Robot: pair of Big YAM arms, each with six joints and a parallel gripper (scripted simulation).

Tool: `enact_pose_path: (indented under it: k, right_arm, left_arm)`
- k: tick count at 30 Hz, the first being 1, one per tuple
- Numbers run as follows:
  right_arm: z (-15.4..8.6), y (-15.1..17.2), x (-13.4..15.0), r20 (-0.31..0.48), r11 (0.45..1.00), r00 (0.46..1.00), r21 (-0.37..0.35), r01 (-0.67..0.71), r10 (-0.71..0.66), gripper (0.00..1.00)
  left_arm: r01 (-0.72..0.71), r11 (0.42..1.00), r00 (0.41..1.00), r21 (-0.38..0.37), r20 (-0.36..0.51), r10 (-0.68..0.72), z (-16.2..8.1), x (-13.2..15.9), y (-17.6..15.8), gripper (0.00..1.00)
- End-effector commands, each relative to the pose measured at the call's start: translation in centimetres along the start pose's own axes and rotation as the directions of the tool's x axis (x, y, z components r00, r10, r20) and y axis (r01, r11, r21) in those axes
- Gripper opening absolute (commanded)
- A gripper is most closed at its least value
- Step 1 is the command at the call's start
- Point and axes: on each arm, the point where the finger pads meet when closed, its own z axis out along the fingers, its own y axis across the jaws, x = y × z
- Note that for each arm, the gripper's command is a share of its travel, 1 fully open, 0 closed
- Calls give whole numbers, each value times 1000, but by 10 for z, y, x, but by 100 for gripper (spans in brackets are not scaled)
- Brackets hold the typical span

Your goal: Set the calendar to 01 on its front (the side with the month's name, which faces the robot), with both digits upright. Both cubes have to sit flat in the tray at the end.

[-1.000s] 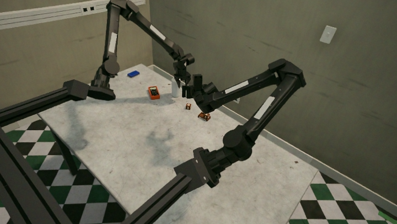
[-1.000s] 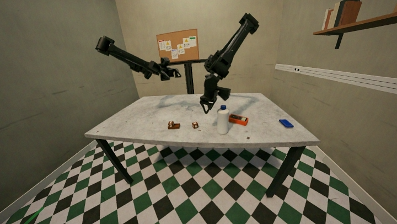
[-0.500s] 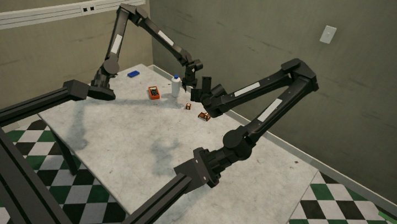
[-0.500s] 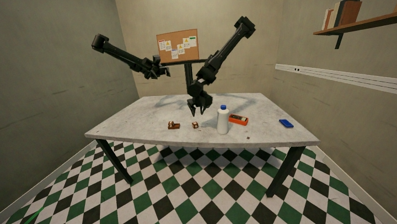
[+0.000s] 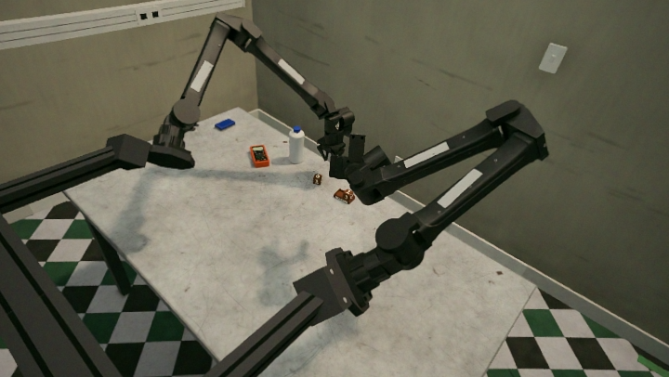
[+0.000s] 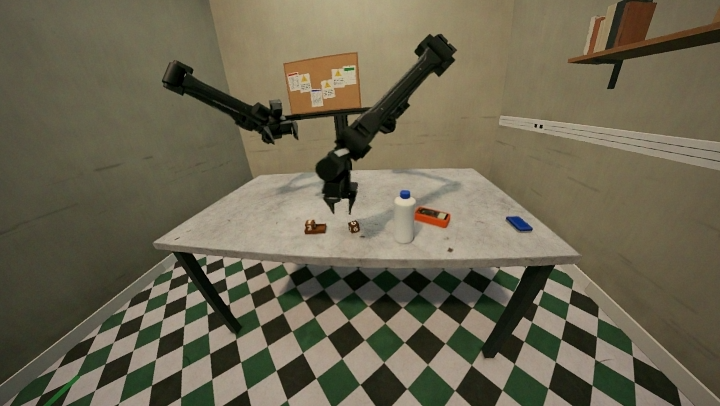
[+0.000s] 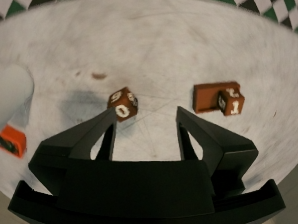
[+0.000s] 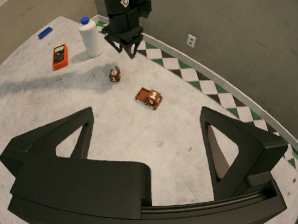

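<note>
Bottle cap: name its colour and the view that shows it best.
The bottle cap is blue; the exterior view shows it best.

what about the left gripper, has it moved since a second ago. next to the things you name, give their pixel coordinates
Yes: in the exterior view, the left gripper [image 5: 331, 156] [image 6: 341, 211] [image 7: 146, 112] [image 8: 126, 55] has moved away from the white bottle [image 5: 295, 147] [image 6: 403, 219] [image 7: 15, 92] [image 8: 91, 40], toward the calendar tray [image 5: 340, 197] [image 6: 318, 230] [image 7: 204, 98] [image 8: 143, 95].
</note>
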Motion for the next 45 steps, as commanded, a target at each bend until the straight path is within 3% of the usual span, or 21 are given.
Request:
enact_pose_path:
  k: [1,6,11,20,22,28,32,33,35,40,45]
  right_arm:
    - [-10,0,-3,10,1000,1000,4,-20,20,100]
    - [-12,-7,5,-14,999,1000,22,-24,25,100]
    - [-19,-14,3,-14,999,999,39,-31,32,100]
    - [-18,-11,9,-31,999,999,36,-18,19,100]
    - [-18,-11,9,-31,999,999,36,-18,19,100]
    - [-18,-11,9,-31,999,999,36,-18,19,100]
    - [-18,-11,9,-31,999,999,36,-18,19,100]
    - [-18,-11,9,-31,999,999,36,-18,19,100]
    - [-17,-10,10,-34,999,999,32,-11,12,100]
    - [-17,-10,10,-34,999,999,32,-11,12,100]
    - [-17,-10,10,-34,999,999,32,-11,12,100]
  left_arm:
    - [-243,970,970,-3,18,243,9,-6,-19,55]
    - [-369,929,929,-12,14,369,15,-5,-27,55]
    - [-600,800,799,-21,24,600,15,-4,-63,55]
    - [-853,520,520,-43,-3,854,32,2,-94,55]
    - [-853,520,520,-43,-3,854,32,2,-94,55]
    - [-970,236,237,-53,-11,971,30,12,-135,55]
    - [-995,99,100,-30,-45,994,38,35,-145,55]
    - [-996,87,88,-12,-68,994,50,44,-136,55]
    - [-995,94,95,-11,-72,993,51,46,-137,55]
    - [-990,137,139,-33,-64,988,43,31,-133,55]
    - [-990,137,139,-32,-64,988,43,31,-133,55]
